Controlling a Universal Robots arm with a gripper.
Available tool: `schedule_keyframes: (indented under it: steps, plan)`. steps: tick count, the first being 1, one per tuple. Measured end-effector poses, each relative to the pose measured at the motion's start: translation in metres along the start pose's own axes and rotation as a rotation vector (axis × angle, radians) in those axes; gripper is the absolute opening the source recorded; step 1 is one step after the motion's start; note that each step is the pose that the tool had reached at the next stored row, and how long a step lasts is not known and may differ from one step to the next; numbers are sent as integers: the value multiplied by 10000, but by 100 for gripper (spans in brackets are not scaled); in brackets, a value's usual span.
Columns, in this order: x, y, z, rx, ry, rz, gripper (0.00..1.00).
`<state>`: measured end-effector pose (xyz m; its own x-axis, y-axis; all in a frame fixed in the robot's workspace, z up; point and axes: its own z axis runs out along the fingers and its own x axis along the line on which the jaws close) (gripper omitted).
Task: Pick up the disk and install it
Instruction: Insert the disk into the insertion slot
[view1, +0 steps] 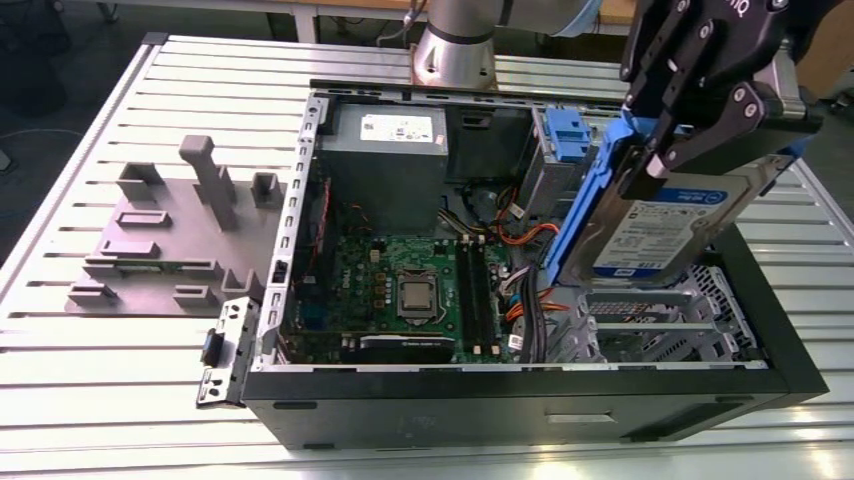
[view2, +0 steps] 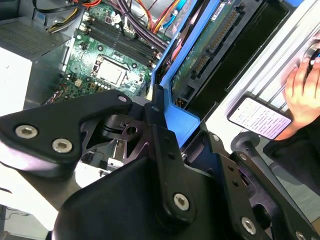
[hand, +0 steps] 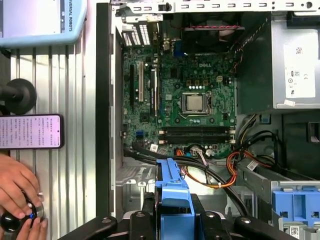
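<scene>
Closest to the lens, the end effector (hand: 172, 215) is clamping the disk (view1: 663, 235) by its blue bracket, holding it tilted over the open case's (view1: 534, 400) corner at the exterior view's right. I'm watching orange and black cables (hand: 227, 170) looping between the motherboard (hand: 180, 100) and the disk, near its bracket. A metal drive cage (view1: 654, 330) is sitting just under it. A person's hands (hand: 17, 192) are resting on the table (view1: 80, 360) outside the case wall, beside a phone (hand: 31, 131). A grey fixture (view1: 174, 230) is lying on the table at the exterior view's left, well apart from the disk.

The disk is showing a silver face with a white-and-blue label to the exterior view, and a green circuit board on its other face in the second wrist view.

Inside the case I'm seeing the motherboard lying flat, a grey power supply (view1: 387, 135) at the far end, and another blue-tabbed drive (view1: 567, 135) slotted near it.
</scene>
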<state>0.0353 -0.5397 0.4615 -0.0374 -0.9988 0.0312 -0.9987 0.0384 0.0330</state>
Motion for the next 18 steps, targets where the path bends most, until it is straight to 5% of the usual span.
schedule_keyframes:
  steps: [11, 18]
  plan:
    - [-1, -38, 4, 2, 20, 0, 36]
    - [-5, -161, 17, 1, 20, 2, 36]
